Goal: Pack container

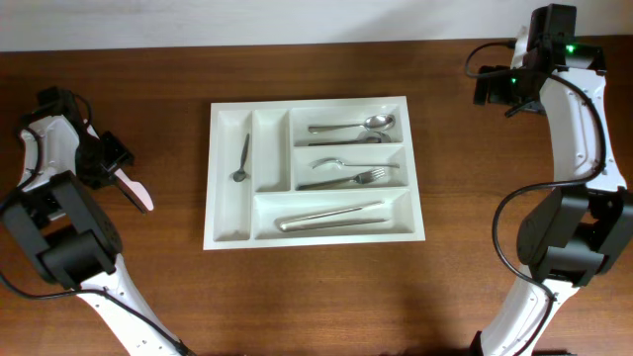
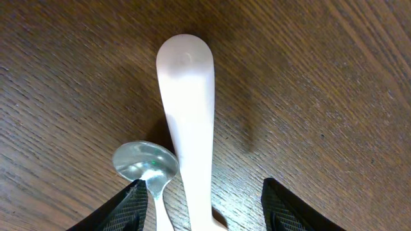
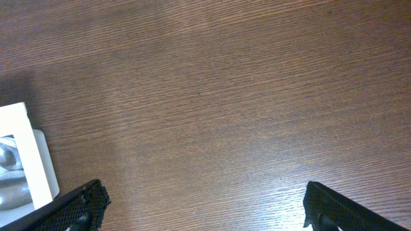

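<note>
Left of the container (image 1: 226, 203), well apart from it, the left gripper (image 2: 202, 186) is spread around a white utensil (image 2: 189, 115) and a small metal spoon (image 2: 146, 162) lying side by side. Closing could pinch both or shove one away. The right gripper (image 3: 205, 192) is spread and empty.

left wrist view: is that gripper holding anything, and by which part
No. A white utensil and a small metal spoon run between the fingers of the left gripper, but a gap shows beside one finger.

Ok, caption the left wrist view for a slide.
Left claw straddles a white utensil and a small metal spoon above the wood table.
</note>
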Tool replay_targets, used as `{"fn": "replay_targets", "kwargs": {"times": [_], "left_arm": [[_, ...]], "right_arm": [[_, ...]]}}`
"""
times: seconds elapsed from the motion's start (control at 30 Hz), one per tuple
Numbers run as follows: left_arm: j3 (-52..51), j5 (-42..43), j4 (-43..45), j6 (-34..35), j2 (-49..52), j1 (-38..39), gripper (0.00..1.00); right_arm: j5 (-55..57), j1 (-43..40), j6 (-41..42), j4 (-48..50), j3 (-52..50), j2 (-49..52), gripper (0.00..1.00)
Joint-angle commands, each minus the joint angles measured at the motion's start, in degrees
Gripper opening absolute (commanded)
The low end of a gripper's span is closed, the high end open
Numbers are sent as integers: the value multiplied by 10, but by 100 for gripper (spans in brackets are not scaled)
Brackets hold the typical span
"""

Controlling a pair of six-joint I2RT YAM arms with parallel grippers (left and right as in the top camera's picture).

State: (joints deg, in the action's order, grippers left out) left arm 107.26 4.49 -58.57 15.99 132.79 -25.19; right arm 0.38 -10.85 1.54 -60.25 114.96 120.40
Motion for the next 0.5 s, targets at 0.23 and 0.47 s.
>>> {"fn": "replay_targets", "kwargs": {"times": [0.23,0.47], "left_arm": [[12,2,-2,-11,-5,-5,59],[12,2,-4,-11,-5,-17,59]], "right_arm": [[1,-1,5,0,-1,-10,99],[1,-1,5,0,-1,-10,99]]}}
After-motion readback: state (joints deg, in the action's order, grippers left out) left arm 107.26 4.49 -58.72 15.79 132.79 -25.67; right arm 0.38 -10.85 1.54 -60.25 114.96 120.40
